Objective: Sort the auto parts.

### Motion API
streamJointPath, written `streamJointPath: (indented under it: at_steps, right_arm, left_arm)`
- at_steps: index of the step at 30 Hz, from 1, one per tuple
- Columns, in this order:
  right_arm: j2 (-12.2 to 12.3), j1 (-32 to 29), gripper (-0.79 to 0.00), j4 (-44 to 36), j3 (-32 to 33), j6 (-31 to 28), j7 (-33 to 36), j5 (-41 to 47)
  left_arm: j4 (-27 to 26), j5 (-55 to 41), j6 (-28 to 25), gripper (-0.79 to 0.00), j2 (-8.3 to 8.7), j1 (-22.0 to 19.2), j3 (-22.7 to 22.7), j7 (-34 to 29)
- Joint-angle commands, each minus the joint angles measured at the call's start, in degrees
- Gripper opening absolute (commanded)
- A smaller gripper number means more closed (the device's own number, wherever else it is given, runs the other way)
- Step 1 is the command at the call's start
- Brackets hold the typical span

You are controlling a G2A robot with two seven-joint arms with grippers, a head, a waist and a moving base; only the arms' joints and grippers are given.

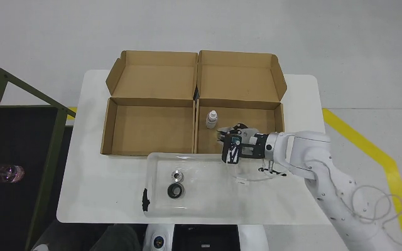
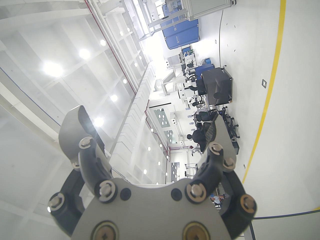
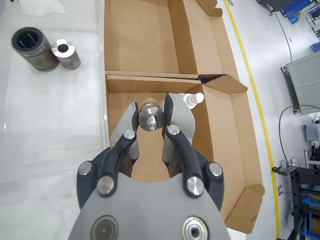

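Note:
My right gripper point(image 3: 150, 116) point(image 1: 230, 149) is shut on a metal fitting point(image 3: 149, 118) with a brass end and a small threaded stud, held over the near edge of the right cardboard box point(image 1: 267, 135) point(image 3: 225, 151). A white spray bottle point(image 1: 213, 118) point(image 3: 193, 99) stands in that box. In the clear plastic tray point(image 1: 207, 201) point(image 3: 50, 138) stand a dark bushing point(image 3: 31, 47) point(image 1: 176, 189) and a smaller steel sleeve point(image 3: 66, 54) point(image 1: 178, 175). The left box point(image 1: 151, 128) point(image 3: 140, 31) holds nothing. My left gripper point(image 2: 147, 126) is open, pointing up at the hall ceiling.
Both boxes have their lids folded back toward the far table edge point(image 1: 201, 74). A black torn piece point(image 1: 145, 201) sits on the tray's left rim. The white table point(image 1: 85, 157) has bare room at its left and right ends.

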Motion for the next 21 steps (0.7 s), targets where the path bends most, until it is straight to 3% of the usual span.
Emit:
streamJointPath:
  at_steps: [1, 21]
  right_arm:
    - [-0.16, 1.28, -0.785, 1.61, -0.61, -0.01, 1.06, 0.64]
    - [-2.48, 11.62, -0.785, 18.08, -8.44, 1.77, 6.19, 5.08]
  left_arm:
    - [0.00, 0.00, 0.00, 0.000, 0.00, 0.00, 0.00, 0.00]
    - [0.00, 0.00, 0.00, 0.000, 0.00, 0.00, 0.00, 0.00]
